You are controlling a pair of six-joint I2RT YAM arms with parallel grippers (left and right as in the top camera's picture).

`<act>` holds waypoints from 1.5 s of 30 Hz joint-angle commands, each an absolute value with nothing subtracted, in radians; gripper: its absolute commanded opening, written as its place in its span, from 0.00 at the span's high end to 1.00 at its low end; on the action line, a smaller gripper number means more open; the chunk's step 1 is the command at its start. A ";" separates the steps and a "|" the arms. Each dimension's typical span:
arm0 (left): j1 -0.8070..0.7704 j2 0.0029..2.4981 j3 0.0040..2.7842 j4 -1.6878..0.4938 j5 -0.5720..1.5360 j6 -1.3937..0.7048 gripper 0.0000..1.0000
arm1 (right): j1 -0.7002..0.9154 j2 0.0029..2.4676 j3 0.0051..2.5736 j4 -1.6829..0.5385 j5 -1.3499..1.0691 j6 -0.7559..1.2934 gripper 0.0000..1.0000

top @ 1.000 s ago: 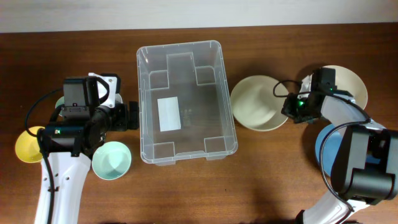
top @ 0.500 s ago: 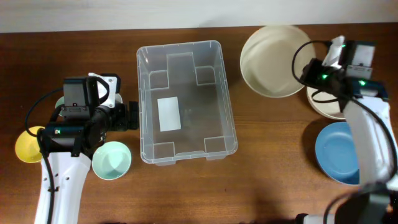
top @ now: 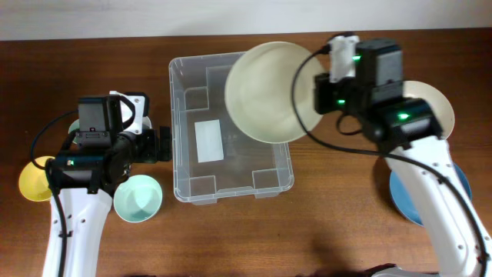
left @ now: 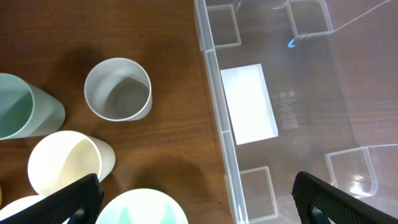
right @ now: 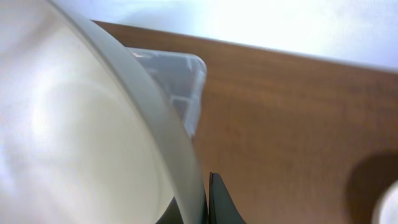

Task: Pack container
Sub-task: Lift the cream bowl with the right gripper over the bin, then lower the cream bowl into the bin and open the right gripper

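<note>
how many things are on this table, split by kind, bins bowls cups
clear rectangular plastic bin: 1
round bowls: 6 (cream bowl held in the right claw, second cream bowl, blue bowl, mint bowl, yellow bowl, white bowl)
cups: 3 (grey cup, pale green cup, cream cup)
total: 10

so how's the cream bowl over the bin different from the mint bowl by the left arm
The cream bowl is off-white; the mint bowl is green. The cream bowl is pinched at its rim by the right tool and hangs over the bin; the mint bowl sits on the table, untouched. The cream bowl looks bigger, but is nearer the camera. Both are round and empty.
</note>
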State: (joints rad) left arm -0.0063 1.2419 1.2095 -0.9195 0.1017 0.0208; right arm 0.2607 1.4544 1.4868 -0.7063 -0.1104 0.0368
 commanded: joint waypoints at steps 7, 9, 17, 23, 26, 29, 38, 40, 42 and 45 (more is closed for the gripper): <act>0.079 1.244 1.353 -1.005 0.109 0.015 0.01 | 0.422 1.699 1.517 -0.477 0.149 0.053 0.96; 0.111 1.244 1.361 -1.007 0.108 0.015 0.01 | 0.426 1.757 1.541 -0.473 0.142 0.060 0.96; 0.128 1.245 1.361 -0.988 0.036 0.015 0.01 | 0.457 1.897 1.663 -0.474 0.088 0.020 0.96; 0.128 1.245 1.361 -0.987 0.011 0.015 0.00 | 0.480 1.957 1.675 -0.458 0.072 0.001 0.96; 0.128 1.245 1.361 -0.986 0.011 0.015 0.01 | 0.480 2.001 1.675 -0.447 0.071 0.008 0.96; 0.128 1.245 1.361 -0.984 0.011 0.015 0.01 | 0.480 2.043 1.675 -0.428 0.072 0.007 0.96; 0.128 1.245 1.361 -0.984 0.011 0.015 0.01 | 0.480 2.083 1.675 -0.373 0.071 0.007 0.93; 0.128 1.245 1.361 -0.983 0.010 0.015 0.01 | 0.480 2.083 1.675 -0.372 0.071 0.007 0.84; 0.128 1.245 1.361 -0.981 0.011 0.015 0.01 | 0.480 2.083 1.675 -0.370 0.071 0.007 0.78; 0.128 1.245 1.361 -0.980 0.010 0.015 0.01 | 0.480 2.083 1.675 -0.369 0.071 0.007 0.74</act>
State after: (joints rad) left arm 0.1242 1.2419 1.3373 -0.9836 0.0185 0.0208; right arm 0.4747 2.0876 1.6543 -0.3729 0.0776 0.0013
